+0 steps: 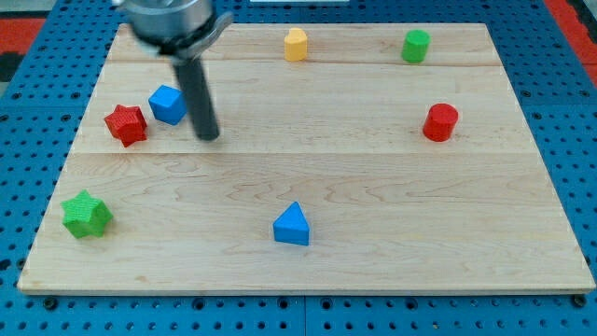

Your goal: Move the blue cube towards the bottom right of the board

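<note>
"Blue little cube [167, 104] sits near the view's top left of the pale wooden tabletop [373, 187], just beside a red star-shaped block [126, 124]. Why is the dark rod there?"

"It stands just to the view's right of the cube, and my tip [209, 136] is a bit lower down. I think that is the wrong side (a push from there would send the cube away from the bottom right)."

"So what should it do?"

"Go round to the cube's upper left, I think."

"Is the tool open or holding something?"

"No grabbing tool shows, only a straight rod hanging down from a grey round part, leaning a little."

"Anything in the way?"

"A blue triangle block [292, 225] sits lower down."
</note>
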Controlling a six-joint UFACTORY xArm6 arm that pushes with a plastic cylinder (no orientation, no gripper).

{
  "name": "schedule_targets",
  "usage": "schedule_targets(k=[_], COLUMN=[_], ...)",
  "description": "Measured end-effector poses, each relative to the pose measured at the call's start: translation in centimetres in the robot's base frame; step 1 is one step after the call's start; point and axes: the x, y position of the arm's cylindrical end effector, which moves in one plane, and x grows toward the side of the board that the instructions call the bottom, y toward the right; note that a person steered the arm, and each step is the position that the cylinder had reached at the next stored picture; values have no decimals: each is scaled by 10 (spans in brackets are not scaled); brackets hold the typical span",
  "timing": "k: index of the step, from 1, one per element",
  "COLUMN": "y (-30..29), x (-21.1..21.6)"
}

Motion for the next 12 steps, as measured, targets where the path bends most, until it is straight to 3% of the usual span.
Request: schedule_targets(k=[1, 2, 4, 5, 6, 8, 9, 11, 12], y=[9, -37, -118, -133, -56, -70, -1, -41, 39], x=[-65, -94, -93, -62, -26, 17, 55, 12, 21])
